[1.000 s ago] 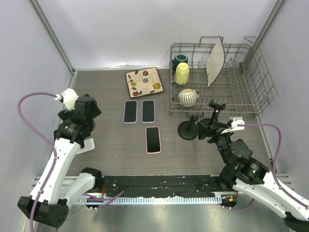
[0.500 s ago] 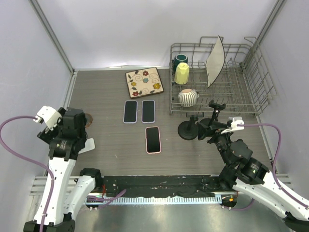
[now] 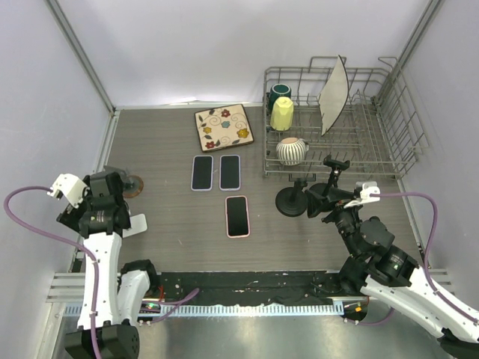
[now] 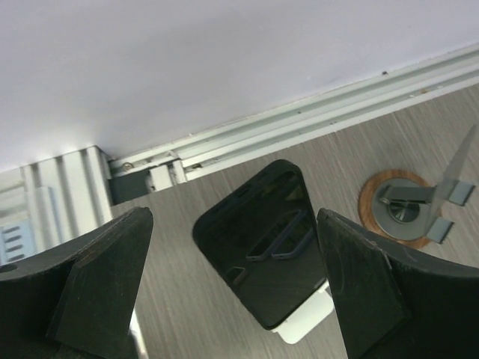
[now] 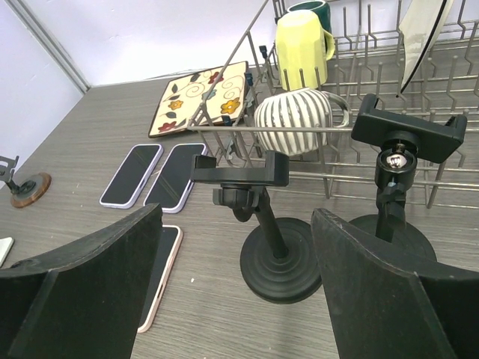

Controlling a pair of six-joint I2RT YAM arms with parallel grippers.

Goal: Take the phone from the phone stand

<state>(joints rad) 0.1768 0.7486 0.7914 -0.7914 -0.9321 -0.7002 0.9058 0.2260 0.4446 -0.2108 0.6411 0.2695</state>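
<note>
Left wrist view has the phone [image 4: 262,243] still propped dark-screen-up on its white-based stand, near the little wood-based phone stand [image 4: 404,211], whose cradle stands empty; the removal is still to be done. Left gripper [image 4: 232,280] hovers over the phone, fingers spread and holding nothing; right gripper [image 5: 233,280] is spread and empty too, so I'd say gripping the phone and taking it off the stand remain.
</note>
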